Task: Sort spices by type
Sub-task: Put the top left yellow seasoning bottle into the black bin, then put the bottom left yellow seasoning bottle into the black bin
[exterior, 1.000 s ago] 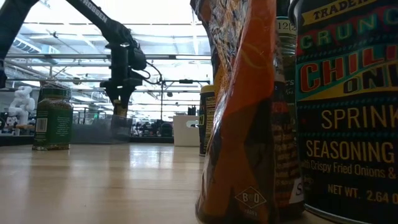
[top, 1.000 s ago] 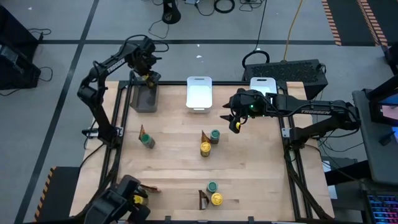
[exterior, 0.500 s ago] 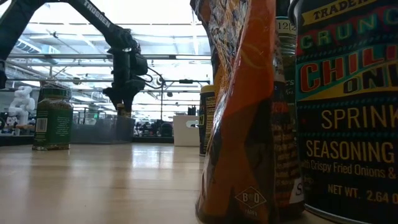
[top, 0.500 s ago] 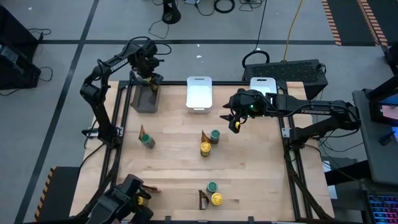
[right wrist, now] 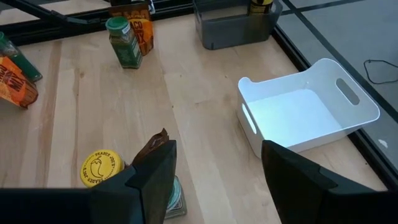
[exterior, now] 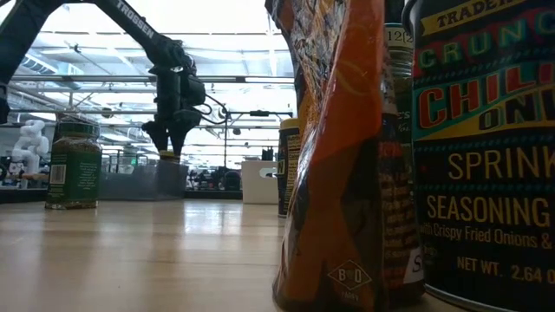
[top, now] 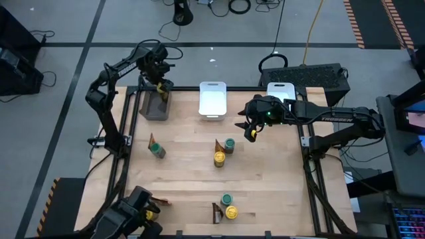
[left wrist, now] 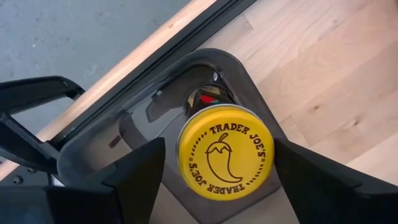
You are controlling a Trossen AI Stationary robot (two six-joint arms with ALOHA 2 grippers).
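My left gripper hangs over the dark tray at the table's far left, open and pointing down. Between its fingers a jar with a yellow lid stands upright on the tray's floor. My right gripper hovers open over the table's right middle, with nothing between its fingers. On the wood stand a green-lid jar with a packet, a middle group with a yellow lid, a green lid and a packet, and a near group. My left gripper stands around the jar's yellow lid from above, fingers pointing down. A gap shows between one finger and the lid's rim. Whether the other finger touches the rim, I cannot tell. The jar stands upright on the tray's floor.
Two white trays stand at the far edge, one in the middle and one at the right. A packet lies near the front left corner. Bare wood lies between the groups of spices.
My left gripper has opened over the dark tray and let go of the yellow-lid jar, which now stands in the tray. Its wrist has tipped a little.
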